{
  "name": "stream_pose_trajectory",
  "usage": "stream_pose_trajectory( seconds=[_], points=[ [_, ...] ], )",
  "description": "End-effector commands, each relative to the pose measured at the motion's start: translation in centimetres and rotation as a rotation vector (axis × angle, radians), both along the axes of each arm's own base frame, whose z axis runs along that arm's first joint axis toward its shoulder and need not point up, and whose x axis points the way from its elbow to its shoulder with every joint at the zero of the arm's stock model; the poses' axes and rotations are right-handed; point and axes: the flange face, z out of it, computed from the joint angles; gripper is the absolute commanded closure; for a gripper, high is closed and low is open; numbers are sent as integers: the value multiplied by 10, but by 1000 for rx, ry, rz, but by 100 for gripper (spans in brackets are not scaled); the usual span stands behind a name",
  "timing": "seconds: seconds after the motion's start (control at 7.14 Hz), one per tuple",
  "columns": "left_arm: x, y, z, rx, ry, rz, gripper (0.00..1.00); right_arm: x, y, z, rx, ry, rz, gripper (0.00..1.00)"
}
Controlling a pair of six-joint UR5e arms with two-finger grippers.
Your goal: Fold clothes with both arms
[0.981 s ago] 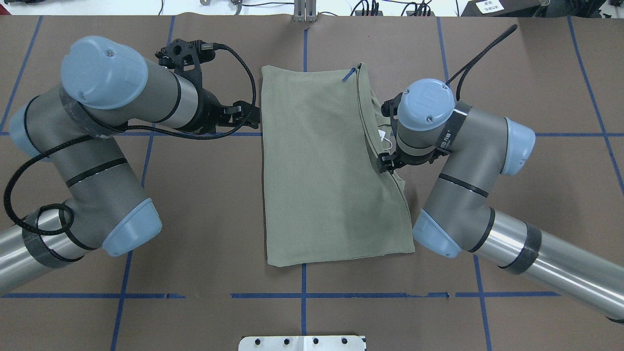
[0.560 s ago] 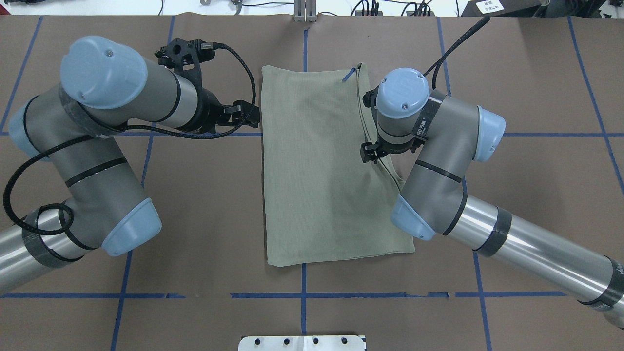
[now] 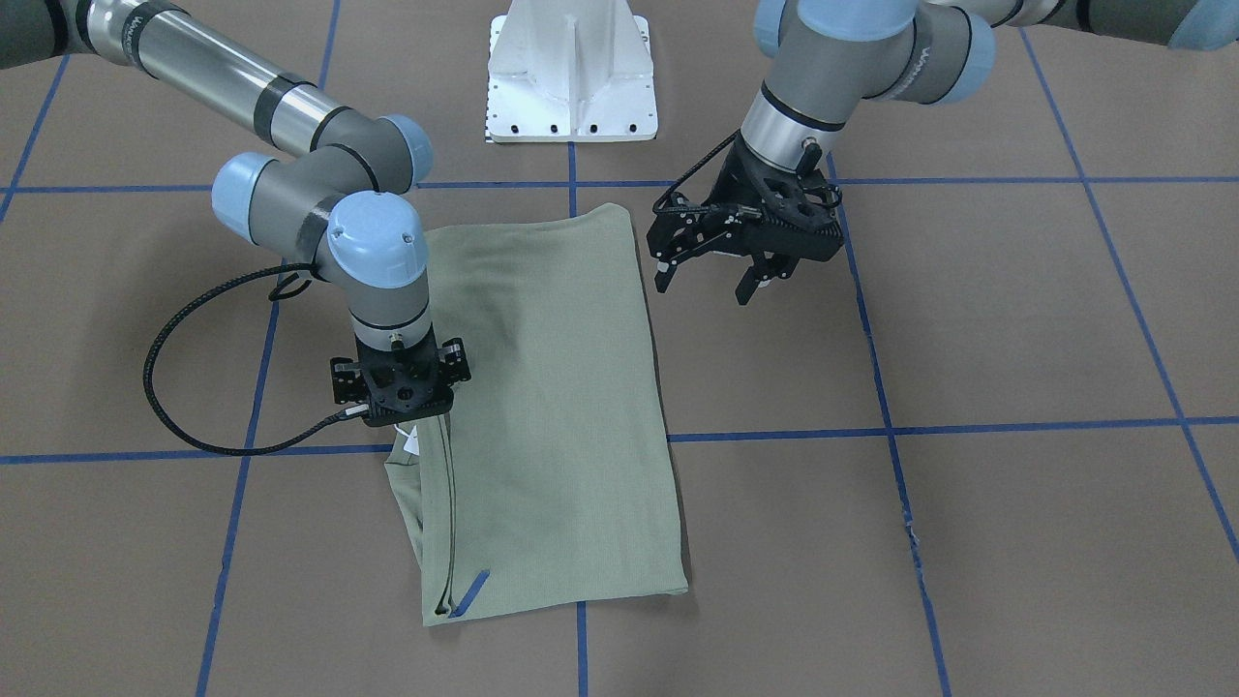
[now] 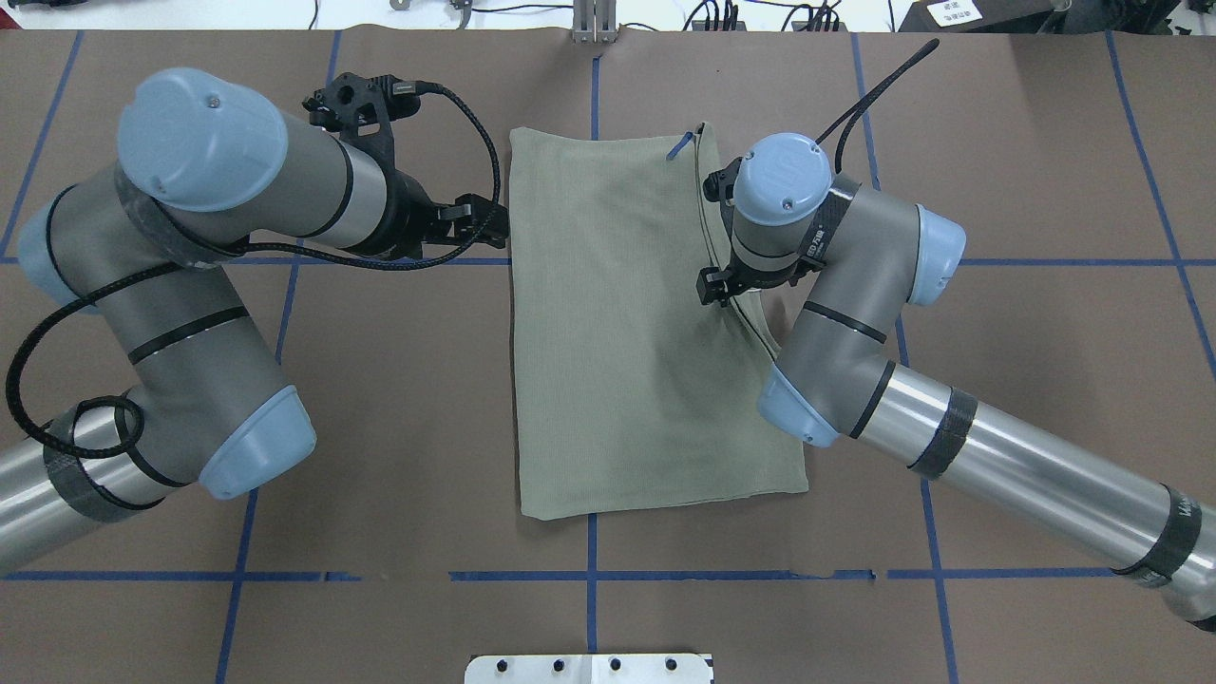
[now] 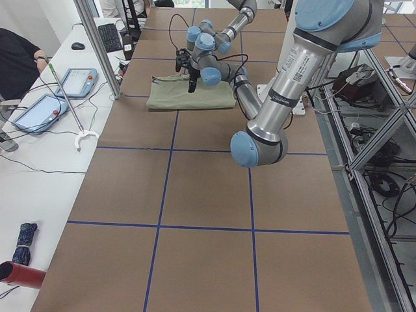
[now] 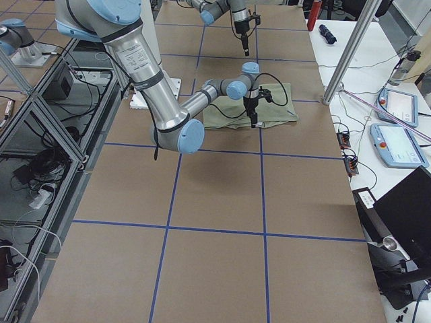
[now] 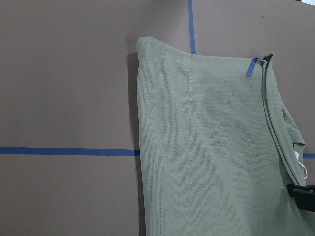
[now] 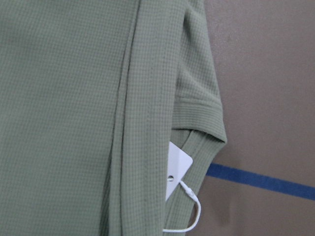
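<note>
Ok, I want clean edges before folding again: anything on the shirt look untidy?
Yes. At the shirt edge under the right gripper, a ribbed cuff and the white hang tag poke out past the fold, and a blue strip lies on the far corner.

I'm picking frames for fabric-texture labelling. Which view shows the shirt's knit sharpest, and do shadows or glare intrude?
Right wrist-mounted: shirt knit crisp, white hang tag shows no print. Left wrist-mounted: weave softer, narrow shadow beside the shirt's edge. Overhead exterior: weave unresolved, faint dark patch on the shirt, glare on the tube of the right arm.
</note>
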Motion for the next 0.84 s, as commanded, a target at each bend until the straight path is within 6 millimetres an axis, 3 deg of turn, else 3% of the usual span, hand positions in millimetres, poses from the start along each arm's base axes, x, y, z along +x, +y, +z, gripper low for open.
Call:
stream_pose_trajectory(
  seconds=[0.0, 0.42, 0.56, 0.7],
  points=[
    [0, 0, -1, 1, 1, 0, 0, 19, -14, 8, -10, -3, -12, 0],
    [0, 0, -6, 6, 8, 0, 0, 63, -30, 63, -20, 52, -39, 0],
    [1, 0, -8, 8, 10, 0, 0, 84, -41, 69, -27, 52, -36, 0],
    [1, 0, -9, 8, 12, 0, 0, 98, -51, 58, -50, 3, -36, 0]
  ],
)
